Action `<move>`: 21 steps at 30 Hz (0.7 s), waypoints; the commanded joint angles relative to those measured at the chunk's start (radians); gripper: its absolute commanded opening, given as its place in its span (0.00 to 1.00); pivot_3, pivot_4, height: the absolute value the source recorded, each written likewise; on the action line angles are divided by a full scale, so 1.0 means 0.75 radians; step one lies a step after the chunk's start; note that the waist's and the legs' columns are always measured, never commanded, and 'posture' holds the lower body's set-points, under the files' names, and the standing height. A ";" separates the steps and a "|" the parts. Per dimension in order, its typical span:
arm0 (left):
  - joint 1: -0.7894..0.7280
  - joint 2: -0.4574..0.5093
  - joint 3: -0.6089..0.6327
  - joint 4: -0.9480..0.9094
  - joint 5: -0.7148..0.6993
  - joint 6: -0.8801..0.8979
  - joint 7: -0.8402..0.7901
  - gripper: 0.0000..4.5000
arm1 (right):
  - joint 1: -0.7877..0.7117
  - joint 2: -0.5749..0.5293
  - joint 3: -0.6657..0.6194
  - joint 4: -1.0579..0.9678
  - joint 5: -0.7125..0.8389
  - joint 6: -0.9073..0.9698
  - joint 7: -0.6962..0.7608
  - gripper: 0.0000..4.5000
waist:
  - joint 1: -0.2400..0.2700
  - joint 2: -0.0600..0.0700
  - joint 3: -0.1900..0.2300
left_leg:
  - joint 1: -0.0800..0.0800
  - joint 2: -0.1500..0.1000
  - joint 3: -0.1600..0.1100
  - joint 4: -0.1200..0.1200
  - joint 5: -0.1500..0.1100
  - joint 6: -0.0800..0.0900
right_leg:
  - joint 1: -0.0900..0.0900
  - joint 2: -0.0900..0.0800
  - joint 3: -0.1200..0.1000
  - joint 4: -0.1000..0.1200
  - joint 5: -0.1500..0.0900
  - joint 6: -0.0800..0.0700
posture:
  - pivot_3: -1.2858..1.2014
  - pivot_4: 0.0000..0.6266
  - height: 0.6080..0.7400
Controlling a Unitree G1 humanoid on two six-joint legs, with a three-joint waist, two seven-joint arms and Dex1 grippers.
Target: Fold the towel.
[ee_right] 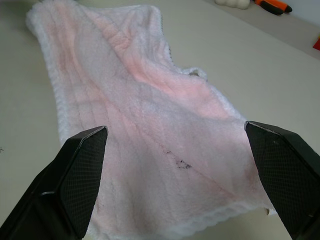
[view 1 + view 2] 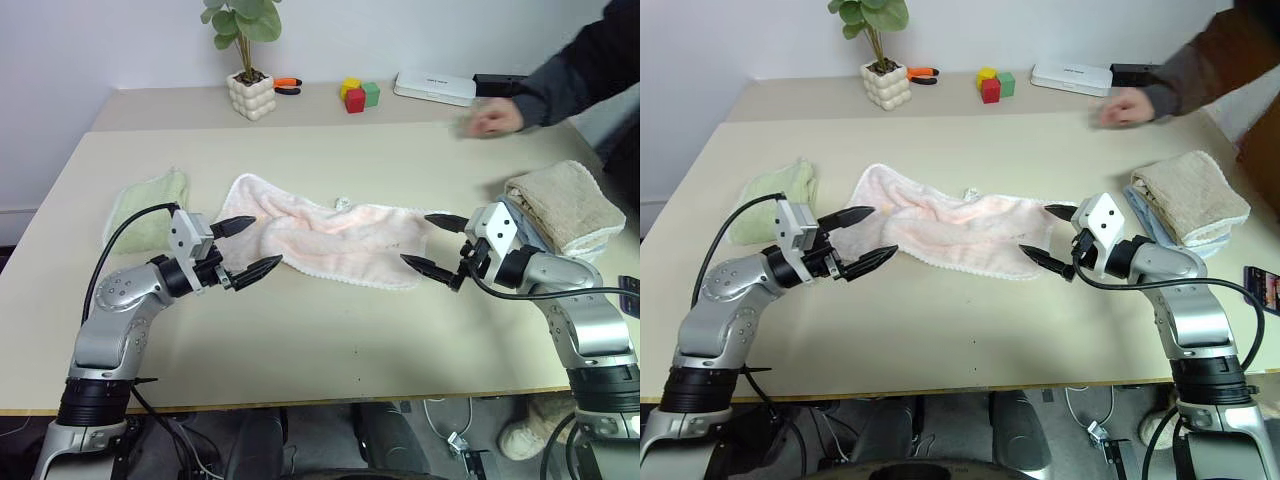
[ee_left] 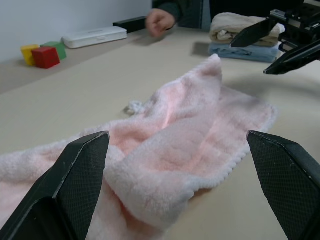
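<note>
- Left pincer [image 2: 247,248] and right pincer [image 2: 432,242] hover nearest the robot, both spread wide and holding nothing, one at each end of the towel [image 2: 330,238].
- The towel lies rumpled mid-bench [image 2: 330,340], between the pincers, with a raised ridge and a doubled-over left end.
- Risk, as I judge it: a pinch on the bunched end may catch two layers, or only the scalloped edge, so the fold comes out skewed or the edge slips free.
- Farther off, a person's hand [image 2: 493,118] rests over the bench; a wide swing of the right arm could meet it, or nudge the beige-tan towel [image 2: 565,205] beside that arm.
</note>
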 commanded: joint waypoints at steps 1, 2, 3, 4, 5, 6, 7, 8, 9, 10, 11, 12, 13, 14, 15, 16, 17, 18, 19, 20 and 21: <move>-0.042 -0.003 0.000 0.006 -0.008 -0.025 -0.021 1.00 | -0.019 -0.021 -0.038 -0.049 0.013 -0.015 -0.002 1.00 | 0.000 0.000 0.000 | 0.000 0.000 0.000 0.000 0.000 0.000 | 0.000 0.000 0.000 0.000 0.000 0.000 | 0.52 0.24 1.00; -0.048 -0.009 -0.004 0.016 -0.007 -0.032 -0.029 1.00 | -0.018 -0.025 -0.042 -0.050 0.013 -0.019 0.000 1.00 | 0.000 0.000 0.000 | 0.000 0.000 0.000 0.000 0.000 0.000 | 0.000 0.000 0.000 0.000 0.000 0.000 | 0.52 0.24 1.00; -0.053 -0.017 -0.008 0.028 -0.003 -0.041 -0.034 1.00 | -0.017 -0.028 -0.047 -0.048 0.013 -0.023 0.000 1.00 | 0.000 0.000 0.000 | 0.000 0.000 0.000 0.000 0.000 0.000 | 0.000 0.000 0.000 0.000 0.000 0.000 | 0.52 0.24 1.00; -0.062 -0.030 -0.012 0.050 0.002 -0.052 -0.035 1.00 | -0.016 -0.032 -0.051 -0.042 0.009 -0.027 0.000 1.00 | 0.000 0.000 0.000 | 0.000 0.000 0.000 0.000 0.000 0.000 | 0.000 0.000 0.000 0.000 0.000 0.000 | 0.52 0.24 1.00; -0.071 -0.040 -0.015 0.067 0.005 -0.056 -0.035 1.00 | -0.017 -0.036 -0.053 -0.039 0.008 -0.027 0.000 1.00 | 0.000 0.000 0.000 | 0.000 0.000 0.000 0.000 0.000 0.000 | 0.000 0.000 0.000 0.000 0.000 0.000 | 0.52 0.24 1.00; -0.078 -0.048 -0.018 0.081 0.011 -0.063 -0.034 1.00 | -0.016 -0.039 -0.055 -0.042 0.009 -0.024 -0.001 1.00 | 0.000 0.000 0.000 | 0.000 0.000 0.000 0.000 0.000 0.000 | 0.000 0.000 0.000 0.000 0.000 0.000 | 0.52 0.24 1.00; -0.085 -0.054 -0.019 0.084 0.016 -0.068 -0.030 1.00 | -0.016 -0.045 -0.059 -0.054 0.015 -0.014 -0.001 1.00 | 0.000 0.000 0.000 | 0.000 0.000 0.000 0.000 0.000 0.000 | 0.000 0.000 0.000 0.000 0.000 0.000 | 0.52 0.24 1.00; -0.094 -0.054 -0.013 0.083 0.008 -0.062 -0.032 1.00 | -0.017 -0.050 -0.062 -0.075 0.025 0.003 -0.003 1.00 | 0.000 0.000 0.000 | 0.000 0.000 0.000 0.000 0.000 0.000 | 0.000 0.000 0.000 0.000 0.000 0.000 | 0.52 0.24 1.00; -0.103 -0.052 -0.008 0.087 0.003 -0.061 -0.035 1.00 | -0.021 -0.051 -0.068 -0.088 0.038 0.018 -0.005 1.00 | -0.001 0.000 0.000 | 0.000 0.000 0.000 0.000 0.000 0.000 | 0.000 0.000 0.000 0.000 0.000 0.000 | 0.52 0.24 1.00; -0.113 -0.047 -0.007 0.100 0.009 -0.073 -0.040 1.00 | -0.026 -0.053 -0.071 -0.084 0.043 0.019 -0.004 1.00 | -0.001 0.000 0.000 | 0.000 0.000 0.000 0.000 0.000 0.000 | 0.000 0.000 0.000 0.000 0.000 0.000 | 0.52 0.24 1.00; -0.119 -0.042 -0.007 0.112 0.013 -0.080 -0.047 1.00 | -0.028 -0.052 -0.070 -0.073 0.039 0.011 -0.004 1.00 | 0.000 0.000 0.000 | 0.000 0.000 0.000 0.000 0.000 0.000 | 0.000 0.000 0.000 0.000 0.000 0.000 | 0.52 0.24 1.00; -0.121 -0.035 -0.002 0.123 0.017 -0.090 -0.053 1.00 | -0.030 -0.044 -0.061 -0.064 0.030 0.003 -0.009 1.00 | 0.000 0.000 0.000 | 0.000 0.000 0.000 0.000 0.000 0.000 | 0.000 0.000 0.000 0.000 0.000 0.000 | 0.52 0.24 1.00; -0.123 -0.028 0.006 0.127 0.020 -0.094 -0.050 1.00 | -0.032 -0.032 -0.048 -0.054 0.025 -0.007 -0.011 1.00 | -0.001 0.000 0.000 | 0.000 0.000 0.000 0.000 0.000 0.000 | 0.000 0.000 0.000 0.001 0.000 0.000 | 0.52 0.24 1.00; -0.122 -0.019 0.016 0.126 0.014 -0.090 -0.052 1.00 | -0.036 -0.021 -0.035 -0.054 0.022 -0.009 -0.014 1.00 | -0.002 0.000 0.000 | 0.000 0.000 0.000 0.000 0.000 0.000 | 0.000 0.000 0.000 0.001 0.000 0.000 | 0.52 0.24 1.00; -0.123 -0.003 0.026 0.123 0.010 -0.086 -0.057 1.00 | -0.044 -0.007 -0.019 -0.057 0.022 -0.007 -0.017 1.00 | -0.002 0.000 0.000 | 0.000 0.000 0.000 0.000 0.000 0.000 | 0.000 0.000 0.000 0.001 0.000 0.000 | 0.52 0.24 1.00; -0.128 0.013 0.037 0.126 0.004 -0.081 -0.063 1.00 | -0.055 0.006 -0.005 -0.059 0.022 -0.005 -0.019 1.00 | -0.003 0.000 0.000 | 0.000 0.000 0.000 0.000 0.000 0.000 | 0.000 0.000 0.000 0.001 0.000 0.000 | 0.52 0.24 1.00; -0.133 0.034 0.055 0.141 -0.009 -0.079 -0.081 1.00 | -0.065 0.024 0.012 -0.068 0.018 0.001 -0.029 1.00 | -0.004 0.000 0.000 | 0.000 0.000 0.000 0.000 0.000 0.000 | 0.000 0.000 0.000 0.001 0.000 0.000 | 0.52 0.24 1.00; -0.148 0.051 0.065 0.160 -0.018 -0.073 -0.093 1.00 | -0.078 0.037 0.024 -0.058 0.014 -0.002 -0.029 1.00 | -0.006 0.000 0.000 | 0.000 0.000 0.000 0.000 0.000 0.000 | -0.001 0.000 0.000 0.001 0.000 0.000 | 0.52 0.24 1.00; -0.168 0.059 0.066 0.177 -0.018 -0.066 -0.096 1.00 | -0.091 0.042 0.029 -0.038 0.010 -0.012 -0.020 1.00 | -0.004 0.000 0.000 | 0.000 0.000 0.000 0.000 0.000 0.000 | -0.001 0.000 0.000 0.002 0.000 0.000 | 0.52 0.24 1.00; -0.182 0.063 0.064 0.188 -0.016 -0.062 -0.096 1.00 | -0.100 0.044 0.031 -0.023 0.007 -0.019 -0.013 1.00 | -0.002 0.000 0.000 | 0.000 0.000 0.000 0.000 0.000 0.000 | -0.001 0.000 0.000 0.002 0.000 0.000 | 0.52 0.24 1.00; -0.189 0.085 0.078 0.207 -0.026 -0.057 -0.118 1.00 | -0.108 0.053 0.049 -0.043 0.003 -0.005 -0.020 1.00 | 0.002 0.000 0.000 | 0.000 0.000 0.000 0.000 0.000 0.000 | -0.001 0.000 0.000 0.002 0.000 0.000 | 0.52 0.24 1.00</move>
